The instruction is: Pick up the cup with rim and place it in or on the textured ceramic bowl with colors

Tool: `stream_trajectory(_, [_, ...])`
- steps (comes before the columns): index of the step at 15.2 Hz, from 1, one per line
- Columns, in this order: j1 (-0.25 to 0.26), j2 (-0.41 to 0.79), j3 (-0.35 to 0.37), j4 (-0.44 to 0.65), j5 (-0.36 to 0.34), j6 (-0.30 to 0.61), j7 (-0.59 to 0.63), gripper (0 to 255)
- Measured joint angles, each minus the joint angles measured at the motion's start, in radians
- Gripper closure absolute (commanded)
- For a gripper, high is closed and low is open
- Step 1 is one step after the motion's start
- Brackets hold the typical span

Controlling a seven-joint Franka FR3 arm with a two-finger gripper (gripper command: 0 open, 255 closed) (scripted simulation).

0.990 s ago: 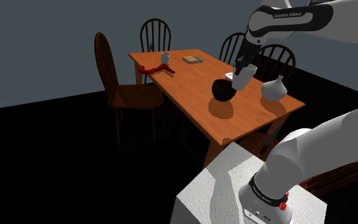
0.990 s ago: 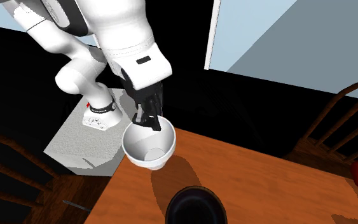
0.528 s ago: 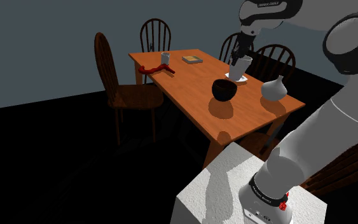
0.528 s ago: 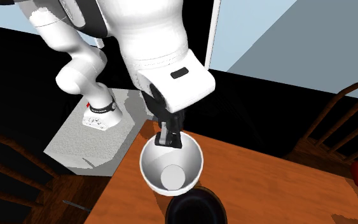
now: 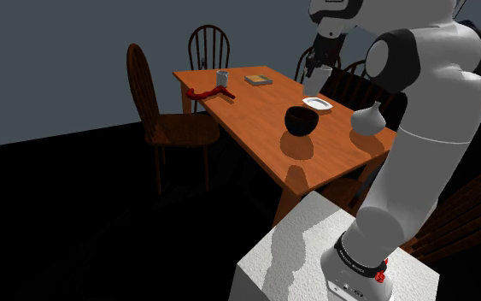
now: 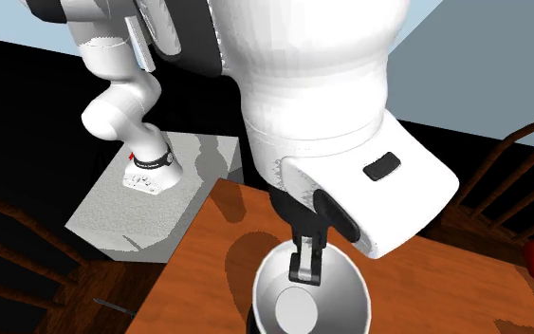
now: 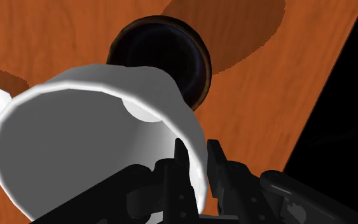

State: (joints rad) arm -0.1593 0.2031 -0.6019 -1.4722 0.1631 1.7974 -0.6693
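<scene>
Claw: the claw is drawn narrow and pinches the wall of the white cup. One finger is outside the rim and the other inside.
Cup: it is held in the air, clear of the surface and tilted, with its open mouth turned back toward the wrist camera. Its flat bottom shows inside. In the second exterior view it hangs just below the arm's white hand.
Bowl: the dark bowl, almost black, stands on the surface. From the wrist it shows past the cup's base, under the cup and apart from it.
Surface: an orange-brown wooden surface running from near the stand toward the far chairs.
Plate: a white plate lies just beyond the bowl, toward the shoulder view's right.
Vase: a white vase stands to the right of the bowl in the shoulder view, near the surface's edge.
Far end: a red object, a small grey mug and a flat box sit well apart from the bowl.
Chairs: dark wooden chairs stand around the surface.
Stand: the white box sits at the near right of the shoulder view.
</scene>
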Motion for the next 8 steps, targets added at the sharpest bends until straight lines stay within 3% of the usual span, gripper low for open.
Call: stream_trajectory(8, [0.007, 0.0, 0.004, -0.101, 0.003, 0.101, -0.008, 255])
